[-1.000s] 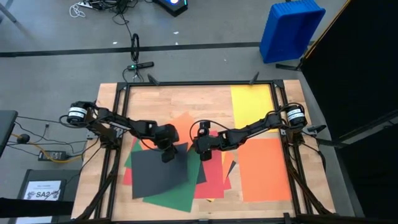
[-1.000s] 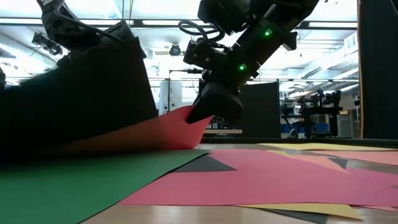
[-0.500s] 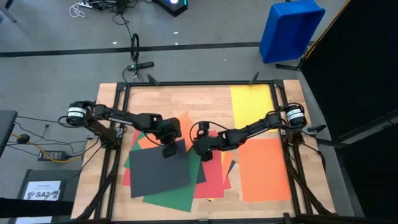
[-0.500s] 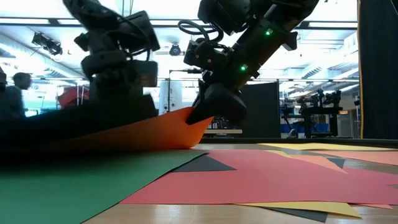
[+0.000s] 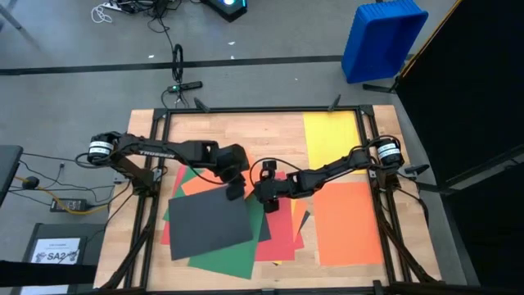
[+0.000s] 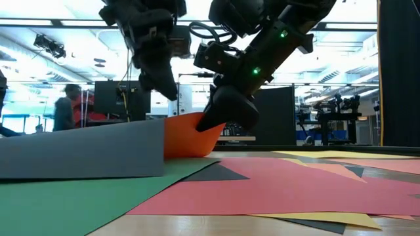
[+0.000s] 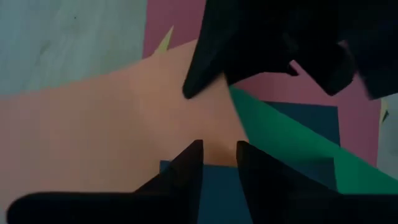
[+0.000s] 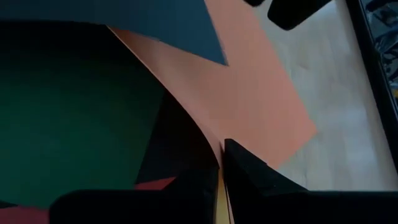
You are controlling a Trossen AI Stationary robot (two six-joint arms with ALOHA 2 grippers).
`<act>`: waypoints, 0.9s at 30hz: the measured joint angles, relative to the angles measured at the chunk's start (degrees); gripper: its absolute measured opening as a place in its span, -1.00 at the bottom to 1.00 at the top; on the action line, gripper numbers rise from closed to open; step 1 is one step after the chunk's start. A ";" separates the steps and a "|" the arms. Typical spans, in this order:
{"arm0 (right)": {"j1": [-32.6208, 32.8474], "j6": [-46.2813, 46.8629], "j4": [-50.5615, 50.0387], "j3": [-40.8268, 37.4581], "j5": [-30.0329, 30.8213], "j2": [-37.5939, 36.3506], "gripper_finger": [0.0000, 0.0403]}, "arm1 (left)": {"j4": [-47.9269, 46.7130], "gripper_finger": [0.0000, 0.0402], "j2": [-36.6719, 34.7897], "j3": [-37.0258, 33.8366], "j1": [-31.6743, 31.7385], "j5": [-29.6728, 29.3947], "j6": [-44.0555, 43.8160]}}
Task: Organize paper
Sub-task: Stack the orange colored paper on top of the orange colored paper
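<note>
The left gripper [image 5: 235, 191], slightly parted and empty, has dropped the dark sheet [image 5: 209, 225] tilted on top of the pile (one placed), while the right gripper [image 5: 271, 202] stays pinched on the orange sheet [image 6: 190, 134].

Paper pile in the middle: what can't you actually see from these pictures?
- High view: the dark grey sheet hides how many sheets lie beneath.
- Low view: the raised orange sheet and right end effector block everything behind.
- Left wrist view: the far sheet edges are cut off.
</note>
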 joint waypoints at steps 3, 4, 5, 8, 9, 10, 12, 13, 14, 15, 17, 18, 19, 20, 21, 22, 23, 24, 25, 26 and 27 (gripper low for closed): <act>0.00 0.22 0.00 0.00 0.02 0.00 -1.00 | -0.02 -0.58 -0.02 0.24 -1.46 -3.27 -3.00; -0.01 0.45 0.00 0.00 0.04 0.00 -1.00 | -0.14 -0.58 0.02 0.24 -2.03 -5.13 -4.29; -0.14 0.77 0.00 0.00 0.04 0.00 -1.00 | -0.17 -0.58 0.20 0.24 -2.66 -7.29 -5.48; -0.58 2.05 0.00 0.00 0.01 0.00 -1.00 | -0.28 -0.58 0.47 0.24 -4.05 -9.79 -7.20; -0.78 2.36 0.00 0.00 0.02 0.00 -1.00 | 0.11 -0.58 0.57 0.24 -4.47 -10.05 -7.66; -0.95 2.56 0.00 0.00 -0.01 0.00 -1.00 | 0.55 -0.57 0.63 0.24 -4.92 -10.46 -8.52; -1.26 2.71 -0.01 0.00 -0.72 -0.06 -1.00 | 0.97 -0.55 0.65 0.24 -5.85 -10.84 -8.85; -1.41 2.82 0.00 0.00 -1.12 -0.12 -1.00 | 1.38 -0.54 0.67 0.24 -6.30 -11.20 -8.87; -1.52 3.00 0.02 0.00 -1.15 -0.16 -1.00 | 1.70 -0.51 0.70 0.24 -6.79 -11.81 -8.93; -1.58 3.12 0.02 0.00 -1.27 -0.20 -1.00 | 1.80 -0.49 0.70 0.24 -7.29 -12.48 -9.03; -1.58 3.39 0.00 0.00 -1.33 -0.20 -1.00 | 1.95 -0.43 0.70 0.24 -8.04 -13.67 -9.05; -1.58 3.45 0.00 0.00 -1.36 -0.20 -1.00 | 1.88 -0.39 0.70 0.24 -8.37 -14.27 -9.06; -1.58 3.45 0.02 0.00 -1.52 -0.20 -1.00 | 1.93 -0.35 0.91 0.24 -8.71 -14.84 -9.12; -1.58 3.47 0.02 0.00 -1.67 -0.22 -1.00 | 2.24 -0.31 1.42 0.24 -8.96 -15.35 -9.35; -1.58 3.51 0.02 0.00 -1.94 -0.22 -1.00 | 2.46 -0.26 1.86 0.24 -9.17 -15.35 -9.63; -1.58 3.64 0.02 0.00 -2.01 -0.22 -1.00 | 2.79 -0.20 2.52 0.24 -9.29 -15.35 -9.96; -1.59 3.87 0.08 0.00 -1.99 -0.22 -1.00 | 3.32 -0.15 3.28 0.24 -9.48 -15.35 -10.18; -1.60 3.97 0.16 0.00 -2.00 -0.22 -1.00 | 3.61 -0.09 3.89 0.24 -9.55 -15.33 -10.21; -1.61 4.00 0.17 0.00 -2.01 -0.24 -1.00 | 3.75 -0.03 4.80 0.24 -9.59 -15.18 -10.23; -1.62 4.00 0.20 0.00 -2.01 -0.24 -1.00 | 4.00 0.03 5.54 0.24 -9.59 -15.01 -10.27; -1.62 4.00 0.22 0.00 -2.01 -0.24 -1.00 | 4.19 0.09 6.04 0.24 -9.61 -14.50 -10.37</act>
